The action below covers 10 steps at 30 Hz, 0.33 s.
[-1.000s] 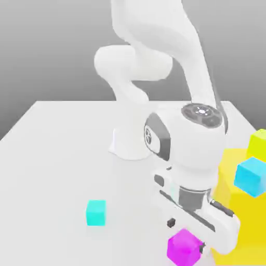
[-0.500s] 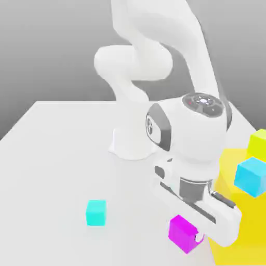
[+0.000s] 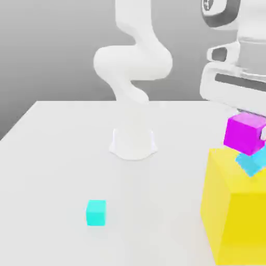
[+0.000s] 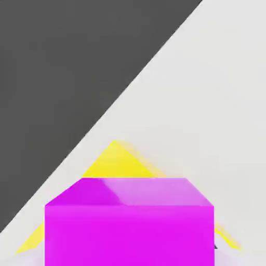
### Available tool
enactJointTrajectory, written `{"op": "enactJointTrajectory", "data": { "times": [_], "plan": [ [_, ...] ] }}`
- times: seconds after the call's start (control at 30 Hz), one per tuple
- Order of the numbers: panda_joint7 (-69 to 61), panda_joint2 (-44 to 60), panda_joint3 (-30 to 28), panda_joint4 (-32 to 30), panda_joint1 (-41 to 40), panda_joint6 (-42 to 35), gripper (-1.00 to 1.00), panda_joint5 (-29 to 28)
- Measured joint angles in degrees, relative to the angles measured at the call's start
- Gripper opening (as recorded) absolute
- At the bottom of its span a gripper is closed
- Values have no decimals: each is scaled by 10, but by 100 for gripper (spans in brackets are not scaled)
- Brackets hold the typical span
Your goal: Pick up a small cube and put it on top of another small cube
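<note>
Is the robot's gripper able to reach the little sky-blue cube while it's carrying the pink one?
Probably yes. The gripper holds the magenta cube right above the sky-blue cube on the big yellow block, with nothing between them.

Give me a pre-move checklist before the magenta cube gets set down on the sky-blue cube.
1. Magenta cube held up off the table, under the gripper: ok.
2. Sky-blue cube resting on the big yellow block: ok.
3. Magenta cube over the sky-blue cube: roughly ok in the exterior view; exact centring cannot tell.
4. Faces of the two cubes squared up: cannot tell.
5. Gap between the two cubes: cannot tell, they overlap in the exterior view.
6. Turquoise cube well away from the stack: ok.
</note>
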Motion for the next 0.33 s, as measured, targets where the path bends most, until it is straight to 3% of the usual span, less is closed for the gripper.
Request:
{"op": "enactJointTrajectory", "data": {
  "times": [0.1, 0.2, 0.23, 0.33],
  "plan": [
    [20, -27, 25, -4, 32, -27, -100, 27],
    [31, -6, 40, -40, 36, 26, -100, 25],
    [33, 2, 44, -51, 36, 45, 100, 23],
    [33, 2, 44, -51, 36, 45, 100, 23]
  ]
}}
